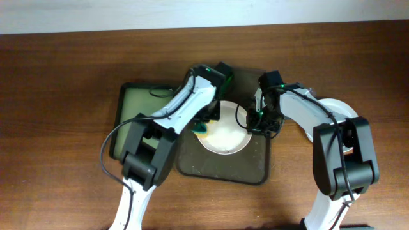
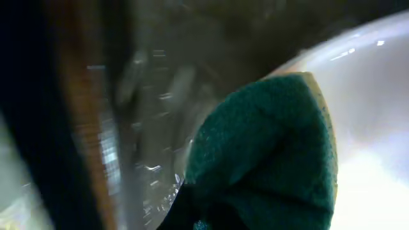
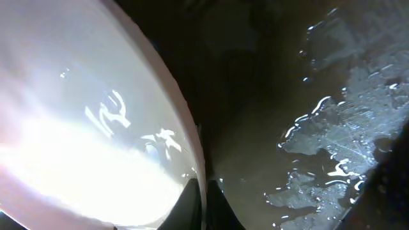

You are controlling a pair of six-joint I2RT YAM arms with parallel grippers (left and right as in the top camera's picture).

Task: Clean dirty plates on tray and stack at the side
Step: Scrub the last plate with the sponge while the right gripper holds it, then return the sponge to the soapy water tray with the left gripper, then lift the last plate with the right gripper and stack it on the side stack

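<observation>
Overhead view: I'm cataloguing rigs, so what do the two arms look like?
Both the left arm and right arm have white shells with bulky black joint blocks. A thin black cable loops beside each, and small green lights glow near the wrists.

Both arms look alike. The left arm, in the left half of the overhead frame, has smooth white shells on its long links and blocky black housings at the joints. The right arm matches it. A small green light glows near the top of each. Thin black cables loop beside the links. The left gripper and right gripper are black.
</observation>
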